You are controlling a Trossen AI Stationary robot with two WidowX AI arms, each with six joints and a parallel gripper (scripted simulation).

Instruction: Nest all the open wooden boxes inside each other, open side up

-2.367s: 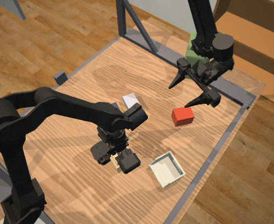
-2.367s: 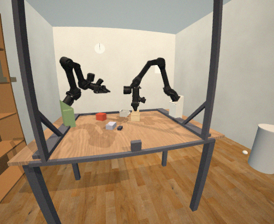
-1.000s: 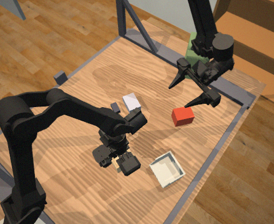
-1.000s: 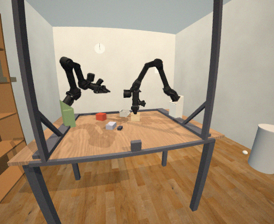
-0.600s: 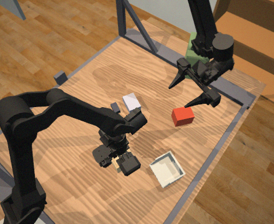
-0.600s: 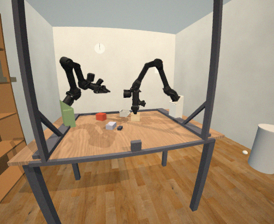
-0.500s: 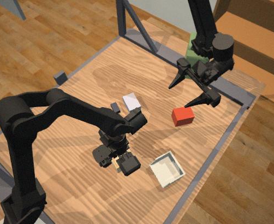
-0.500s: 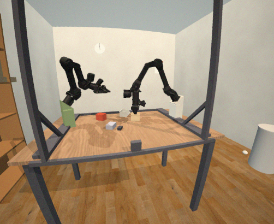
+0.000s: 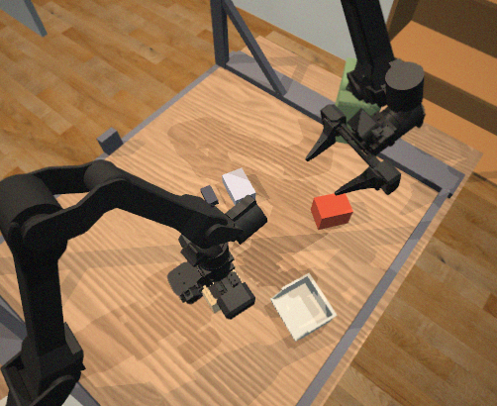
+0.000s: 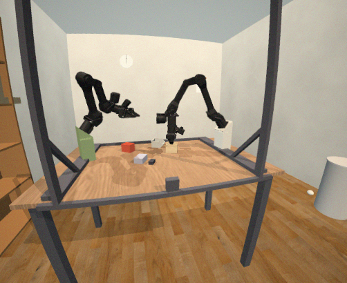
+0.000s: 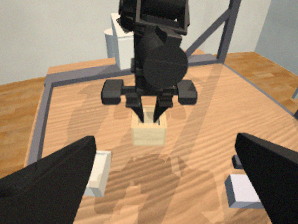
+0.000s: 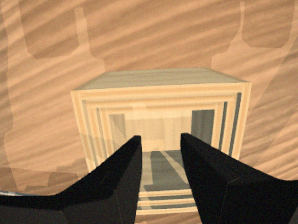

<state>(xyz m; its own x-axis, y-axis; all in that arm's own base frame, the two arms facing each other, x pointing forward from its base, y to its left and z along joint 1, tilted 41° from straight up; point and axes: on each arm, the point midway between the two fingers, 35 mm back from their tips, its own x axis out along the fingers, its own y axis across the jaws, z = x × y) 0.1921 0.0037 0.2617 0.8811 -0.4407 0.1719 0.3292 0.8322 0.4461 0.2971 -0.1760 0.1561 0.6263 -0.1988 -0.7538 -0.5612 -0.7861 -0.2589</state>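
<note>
A nest of several pale wooden open boxes (image 9: 211, 299) (image 10: 171, 148) (image 11: 148, 136) (image 12: 165, 89) stands on the table, open side up. In the right wrist view their rims lie one inside another, and the inner rims sit within the outermost one. My right gripper (image 10: 171, 143) (image 11: 148, 121) (image 12: 160, 141) points straight down over the nest, its fingertips at the innermost opening. They stand a little apart with nothing between them, clear of the side walls. How deep the tips reach is hard to tell. My left gripper (image 9: 322, 176) (image 10: 138, 114) is wide open and empty, raised above the table near the red block.
A red block (image 9: 331, 211) (image 10: 128, 147), a lavender block (image 9: 239, 185) (image 10: 141, 158) (image 11: 245, 190), a small dark block (image 9: 209, 195) (image 10: 152, 161) and an off-white tray (image 9: 316, 327) (image 11: 105, 153) lie around the nest. A green container (image 10: 86, 146) and a tall white one (image 10: 223, 139) stand at opposite table sides.
</note>
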